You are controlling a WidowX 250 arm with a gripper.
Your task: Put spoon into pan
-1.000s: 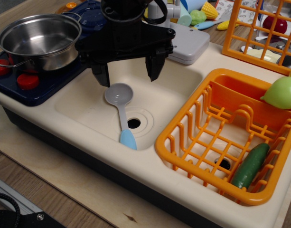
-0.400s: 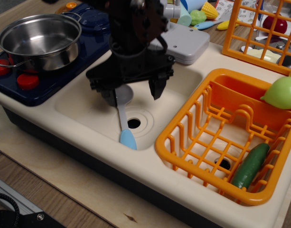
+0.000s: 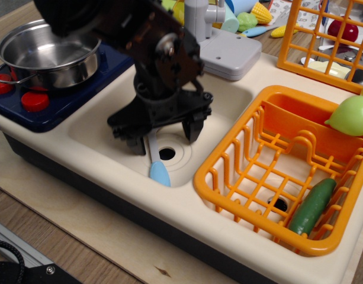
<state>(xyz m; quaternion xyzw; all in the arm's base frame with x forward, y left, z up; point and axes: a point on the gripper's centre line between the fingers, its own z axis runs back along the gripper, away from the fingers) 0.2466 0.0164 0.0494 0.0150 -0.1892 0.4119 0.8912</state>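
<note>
The spoon (image 3: pixel 157 167) lies in the toy sink basin (image 3: pixel 98 133). Its light blue handle end and part of its pale stem show near the drain hole. Its grey bowl is hidden under my gripper. My black gripper (image 3: pixel 163 135) is open and lowered into the sink, with one finger on each side of the spoon's stem. The shiny steel pan (image 3: pixel 48 52) stands upright on the dark blue stove at the far left, empty, well apart from the gripper.
An orange dish rack (image 3: pixel 288 171) at the right holds a green cucumber (image 3: pixel 312 206) and a green pear (image 3: pixel 353 115). Red stove knobs (image 3: pixel 34 100) sit below the pan. A grey faucet block (image 3: pixel 228 53) stands behind the sink. Another orange rack (image 3: pixel 323 35) is at the back right.
My gripper has come down into the sink over the spoon and now covers its bowl. The spoon and pan have not moved.
</note>
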